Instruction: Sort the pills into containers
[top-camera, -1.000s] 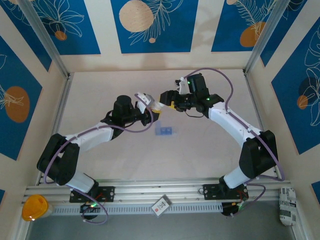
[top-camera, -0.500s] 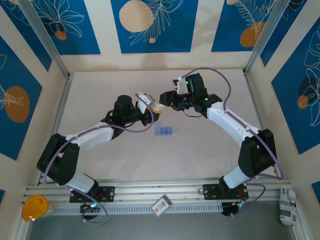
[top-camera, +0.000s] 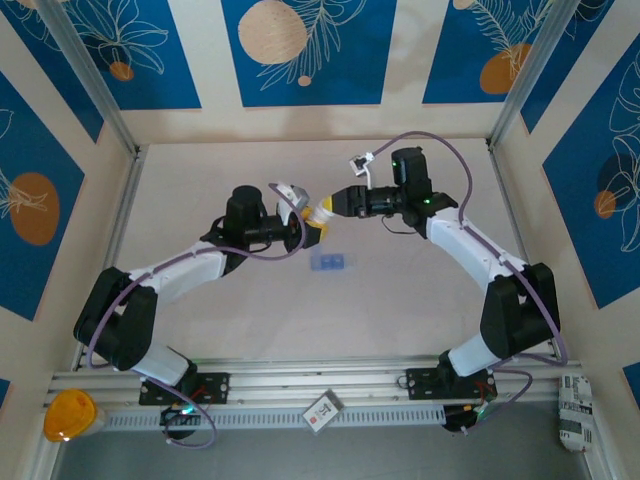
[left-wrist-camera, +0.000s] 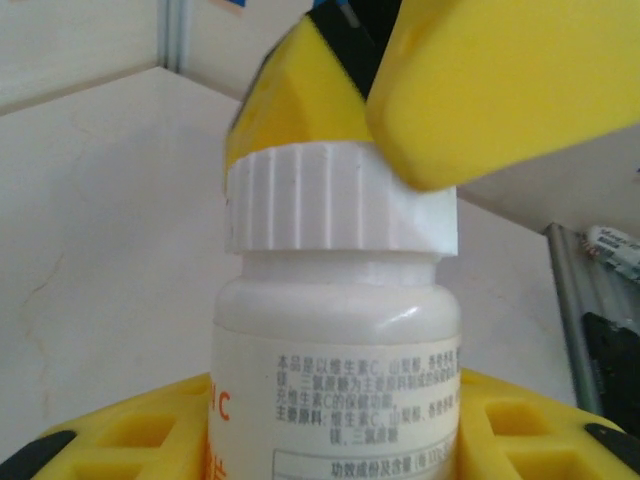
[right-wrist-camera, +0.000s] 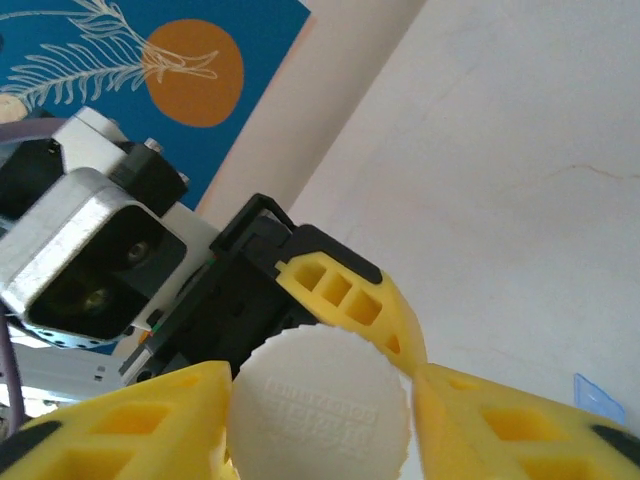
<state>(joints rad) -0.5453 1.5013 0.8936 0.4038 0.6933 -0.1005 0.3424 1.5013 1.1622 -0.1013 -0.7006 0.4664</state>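
Left jaws: clenched on the body of the white plastic bottle (left-wrist-camera: 335, 350) with a printed label, which is held clear of the table by the left gripper (top-camera: 300, 220).
Right jaws: the yellow fingers (right-wrist-camera: 130, 420) of the right gripper (top-camera: 335, 205) are set on either side of the ribbed white screw cap (left-wrist-camera: 335, 200). Whether it is pinched or merely bracketed cannot be told.
Step in hand: judged to be the uncapping of the bottle, so that pills can be got out.
Next move: a firm pinch on the cap and a twist against the left hold are called for, without the bottle being tipped.
Pill box: the small translucent blue plastic pill box (top-camera: 330, 262) is laid flat on the pale table (top-camera: 400, 310). It is about midway between the left and right edges, just toward the near edge from both jaws, and touched by neither.
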